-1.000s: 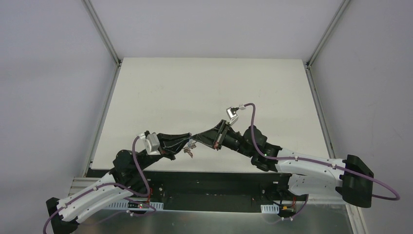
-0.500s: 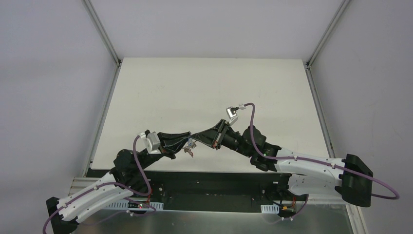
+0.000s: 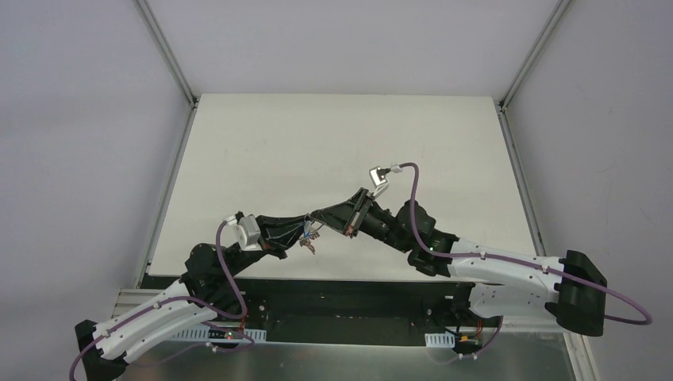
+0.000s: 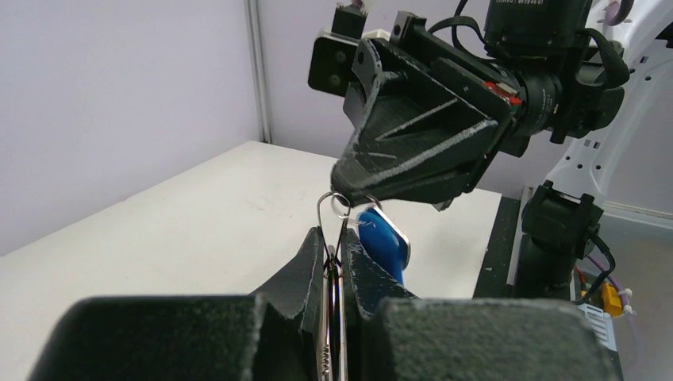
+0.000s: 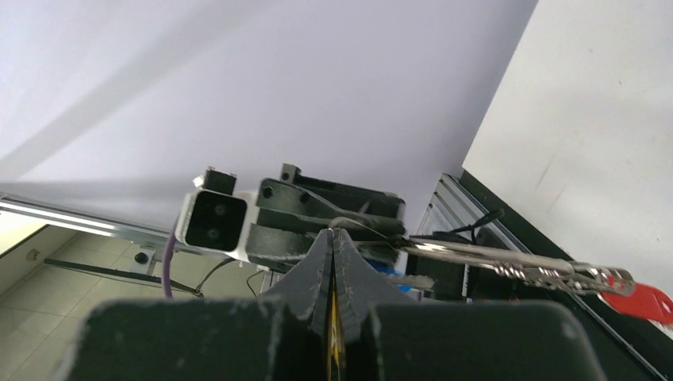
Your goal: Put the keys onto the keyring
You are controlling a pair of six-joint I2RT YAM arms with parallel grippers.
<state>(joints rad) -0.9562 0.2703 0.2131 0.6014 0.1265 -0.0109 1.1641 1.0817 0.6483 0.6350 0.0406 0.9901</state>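
Blue key (image 4: 385, 242) beside clamped keyring (image 4: 332, 258) from left wrist; red key (image 5: 647, 302) from right.

You saw a thin silver keyring (image 4: 332, 208), a blue-headed key (image 4: 385, 242), a red-headed key (image 5: 647, 302), a left gripper (image 4: 334, 248) and right gripper (image 5: 333, 238) that were matt black, a cream table (image 3: 317, 143), purple cables (image 3: 413, 186), white arm covers (image 3: 508, 268).
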